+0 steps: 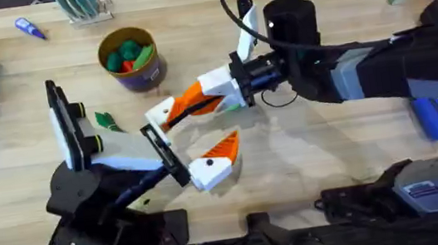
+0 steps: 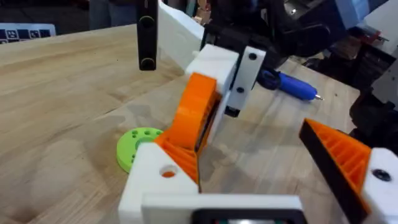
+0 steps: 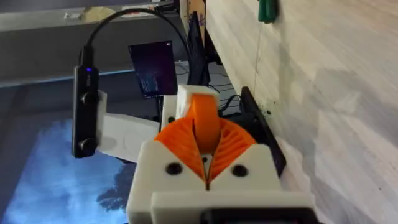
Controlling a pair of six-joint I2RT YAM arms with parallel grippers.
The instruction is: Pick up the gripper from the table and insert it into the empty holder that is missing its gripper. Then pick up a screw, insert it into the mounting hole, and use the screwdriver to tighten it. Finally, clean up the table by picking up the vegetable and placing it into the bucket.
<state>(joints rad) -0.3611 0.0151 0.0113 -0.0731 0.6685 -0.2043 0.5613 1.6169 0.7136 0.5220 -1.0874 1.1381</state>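
With my right gripper's (image 1: pixel 216 88) orange pads, I have closed tight on the small orange wedge, which stands out beyond my fingertips. The wedge's far end touches the holder (image 1: pixel 161 113), the bare white finger of my left gripper (image 1: pixel 194 135); whether it is fully seated I cannot tell. My left gripper is spread wide, its other finger carrying its own orange wedge well apart from the holder. The vegetable (image 1: pixel 106 120) lies on the table (image 1: pixel 332 159) just beside my left arm, near the bucket (image 1: pixel 146 73), which has colored toy pieces inside. The screwdriver (image 1: pixel 432 117) lies toward the table's right side, beyond my right arm. A green ring disc (image 2: pixel 134 148) rests flat near the holder.
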